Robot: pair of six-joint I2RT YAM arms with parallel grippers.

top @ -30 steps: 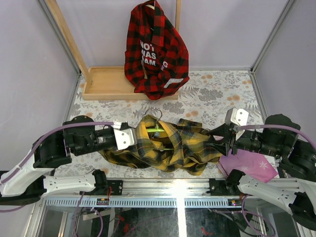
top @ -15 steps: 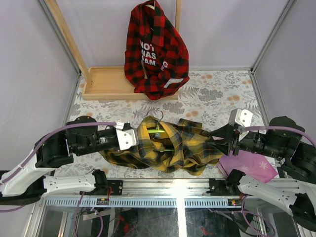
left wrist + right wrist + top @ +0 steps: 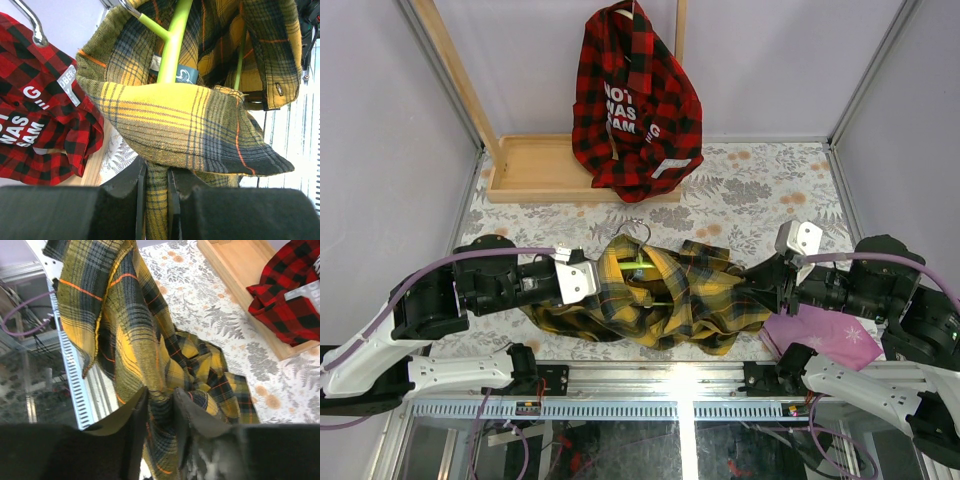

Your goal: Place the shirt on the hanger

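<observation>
Left gripper (image 3: 597, 284): nearly pressed together, pinching a thin fold of the shirt (image 3: 670, 300) just under its collar; cloth fills the narrow gap in the left wrist view (image 3: 156, 175).
Right gripper (image 3: 753, 283): narrowed onto a bunched strand of the same shirt, fabric running up between both fingers (image 3: 160, 405).
Shirt position: crumpled on the table (image 3: 760, 180) between the two grippers, near the front edge, lifted a little at each pinched end.
Hanger (image 3: 632, 262): inside the collar opening, green wire running down under the yellow plaid, metal hook sticking out above the collar (image 3: 172, 45).
Count, grippers: two, both on the shirt.
Count, hangers in green: one.
Count, shirts: two, the yellow one and a red-and-black plaid shirt (image 3: 635, 100) hanging at the wooden rack (image 3: 540, 165).
Count, other cloth: one pink cloth (image 3: 830, 335), beside the right arm.
</observation>
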